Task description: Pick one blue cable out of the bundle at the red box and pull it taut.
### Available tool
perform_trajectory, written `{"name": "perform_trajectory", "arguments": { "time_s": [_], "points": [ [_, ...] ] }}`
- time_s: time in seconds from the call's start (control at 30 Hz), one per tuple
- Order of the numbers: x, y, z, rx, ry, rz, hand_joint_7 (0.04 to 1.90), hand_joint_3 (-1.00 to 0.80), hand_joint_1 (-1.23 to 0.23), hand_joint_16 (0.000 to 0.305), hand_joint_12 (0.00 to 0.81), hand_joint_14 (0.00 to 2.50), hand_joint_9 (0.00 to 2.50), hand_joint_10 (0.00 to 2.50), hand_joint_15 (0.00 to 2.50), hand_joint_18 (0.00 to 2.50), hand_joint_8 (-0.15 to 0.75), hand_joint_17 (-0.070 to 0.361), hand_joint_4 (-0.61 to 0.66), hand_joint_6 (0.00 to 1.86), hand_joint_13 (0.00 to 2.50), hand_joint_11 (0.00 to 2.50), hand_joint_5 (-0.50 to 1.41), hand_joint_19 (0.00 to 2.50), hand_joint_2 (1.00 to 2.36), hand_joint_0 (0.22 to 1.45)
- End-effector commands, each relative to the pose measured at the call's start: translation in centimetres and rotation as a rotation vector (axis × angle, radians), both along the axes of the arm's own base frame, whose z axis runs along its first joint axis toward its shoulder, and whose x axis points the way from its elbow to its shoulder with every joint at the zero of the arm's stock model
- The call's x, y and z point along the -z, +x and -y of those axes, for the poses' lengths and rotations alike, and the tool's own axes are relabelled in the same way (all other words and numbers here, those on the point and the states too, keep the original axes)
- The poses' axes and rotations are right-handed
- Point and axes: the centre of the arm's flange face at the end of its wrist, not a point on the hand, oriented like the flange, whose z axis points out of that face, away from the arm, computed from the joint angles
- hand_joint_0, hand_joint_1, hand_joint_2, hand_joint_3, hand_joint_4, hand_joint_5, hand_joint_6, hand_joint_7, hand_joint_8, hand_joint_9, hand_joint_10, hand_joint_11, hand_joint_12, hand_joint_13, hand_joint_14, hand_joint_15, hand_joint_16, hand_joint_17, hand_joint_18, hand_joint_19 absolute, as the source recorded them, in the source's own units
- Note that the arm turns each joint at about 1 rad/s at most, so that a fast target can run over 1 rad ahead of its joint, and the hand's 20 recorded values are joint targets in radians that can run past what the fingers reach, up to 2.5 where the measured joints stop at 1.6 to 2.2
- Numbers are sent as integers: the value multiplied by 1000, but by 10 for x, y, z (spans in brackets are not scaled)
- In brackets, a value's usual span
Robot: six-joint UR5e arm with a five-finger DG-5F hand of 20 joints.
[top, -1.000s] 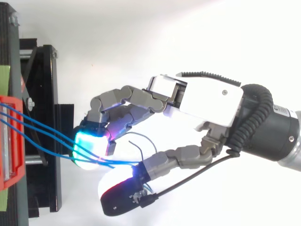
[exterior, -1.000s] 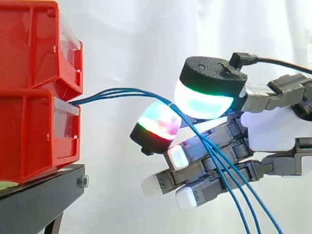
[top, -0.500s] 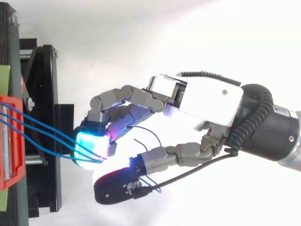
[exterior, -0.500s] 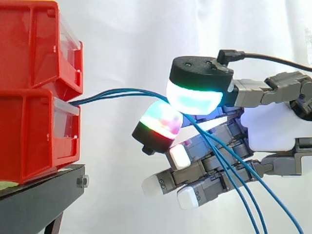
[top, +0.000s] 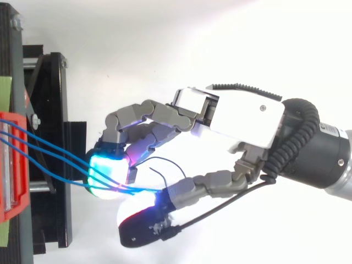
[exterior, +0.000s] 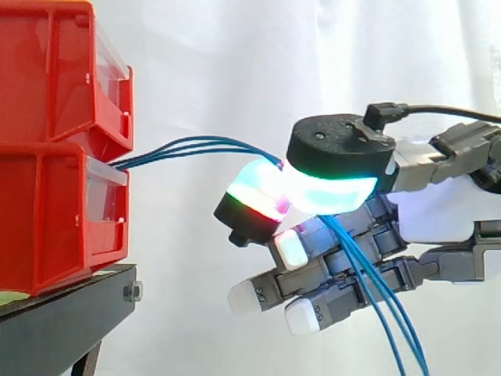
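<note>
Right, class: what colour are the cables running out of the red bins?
Blue; the cables show best in the side view.

Close level side view, close overhead view, both on hand (exterior: 440, 210) (top: 247, 118) beside red bins (exterior: 55, 157) (top: 7, 165).

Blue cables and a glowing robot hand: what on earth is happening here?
A robot hand is pinching blue cables between its thumb and a finger. The cables come out of stacked red bins on a black stand, pass through the pinch and hang down in front of the lower fingers. Between the bins and the hand they curve gently, so they are not yet pulled tight. Whether it grips one cable or all of them cannot be told.
</note>
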Motion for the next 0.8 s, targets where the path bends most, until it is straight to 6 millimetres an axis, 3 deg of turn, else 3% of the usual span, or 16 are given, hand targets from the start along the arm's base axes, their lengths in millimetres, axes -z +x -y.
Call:
{"name": "perform_trajectory", "arguments": {
  "time_s": [0.0, 0.2, 0.3, 0.4, 0.77],
  "points": [
    [0, 0, -1, -2, 0, 0, 1190, -500, -979, 58, 415, 8, 783, 17, 257, 716, 367, 130, 222, 887, 546, 784, -167, 348, 1000, 705],
    [0, 0, -1, -2, 3, 1, 1177, -500, -830, 61, 434, 11, 805, 16, 271, 720, 389, 138, 248, 872, 548, 760, -158, 391, 1000, 528],
    [0, 0, -1, 0, 3, 1, 1190, -500, -765, 62, 436, 8, 822, 17, 282, 719, 398, 139, 256, 864, 553, 750, -150, 407, 1000, 529],
    [-2, 0, -1, -2, 4, 4, 1238, -500, -675, 59, 422, 9, 848, 17, 279, 715, 391, 132, 249, 858, 564, 735, -136, 417, 1000, 608],
    [-2, 0, -2, -2, 4, 4, 1263, -278, -831, 58, 418, 9, 856, 17, 278, 759, 389, 131, 211, 876, 583, 761, -138, 399, 1019, 659]
  ]
}}
